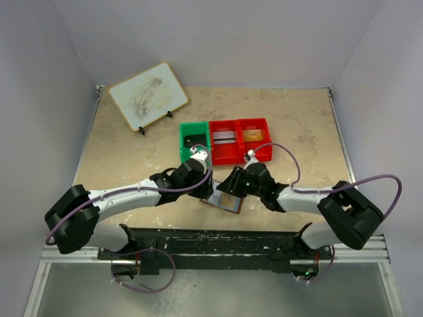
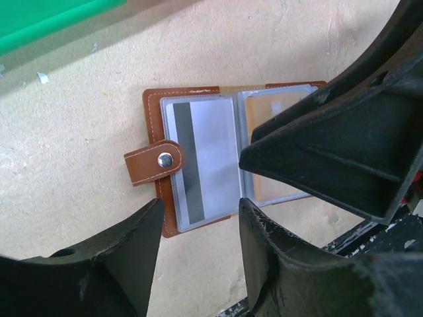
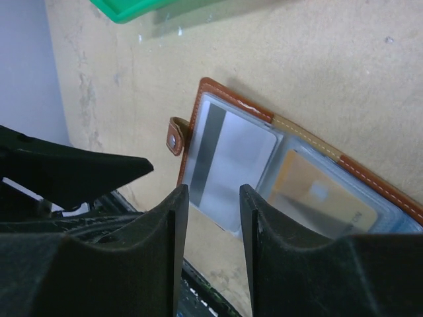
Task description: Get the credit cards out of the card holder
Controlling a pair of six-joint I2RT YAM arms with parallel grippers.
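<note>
A small brown leather card holder (image 1: 223, 200) lies open and flat on the beige speckled counter (image 1: 125, 158), near its front edge, between the two hands. Its clear sleeves (image 2: 173, 198) show a grey striped card (image 2: 205, 158) and an orange card (image 3: 317, 195). The left hand (image 2: 200, 211) and right hand (image 3: 211, 195) hover just above it, each partly open and holding nothing. The holder looks light and floppy, and likely to slide. The cards look thin, stiff and slick. Best to pin the leather edge, then pinch a card at the sleeve mouth.
</note>
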